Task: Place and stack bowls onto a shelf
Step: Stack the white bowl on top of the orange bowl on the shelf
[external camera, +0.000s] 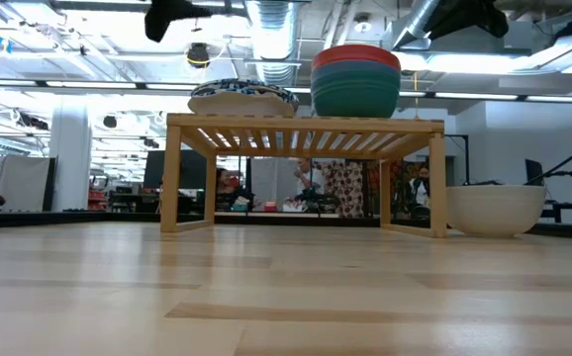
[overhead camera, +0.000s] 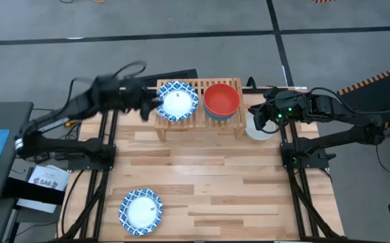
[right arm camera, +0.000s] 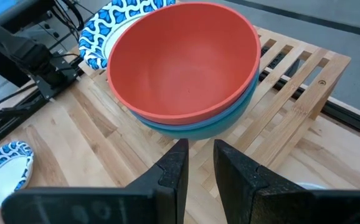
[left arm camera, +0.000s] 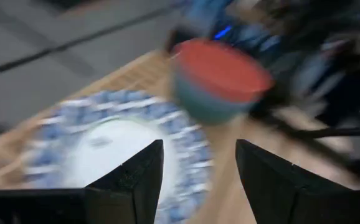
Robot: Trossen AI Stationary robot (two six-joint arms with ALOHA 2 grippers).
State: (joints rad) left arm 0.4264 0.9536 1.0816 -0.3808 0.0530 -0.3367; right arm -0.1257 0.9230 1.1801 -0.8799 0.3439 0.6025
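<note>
The light-wood shelf (overhead camera: 198,120) stands at the table's far side. On its slatted top sit a stack of blue-and-white patterned bowls (overhead camera: 178,101) and, to the right, a stack with the red bowl (overhead camera: 222,98) on top and greenish-blue bowls (external camera: 355,94) under it. A white bowl (overhead camera: 258,128) rests on the table right of the shelf. Another patterned bowl (overhead camera: 141,210) lies near the front left. My left gripper (left arm camera: 198,155) is open, just left of and above the patterned stack (left arm camera: 105,143). My right gripper (right arm camera: 200,163) hovers right of the red stack (right arm camera: 186,62), above the white bowl, fingers a narrow gap apart, holding nothing.
Wide bare plank tabletop (overhead camera: 215,182) stretches between the shelf and the near edge. Dark arm frames (overhead camera: 94,152) (overhead camera: 303,158) run along both table sides. A dark tray-like thing (overhead camera: 175,73) lies behind the shelf. Papers and a grey stand (overhead camera: 6,148) sit off the table's left.
</note>
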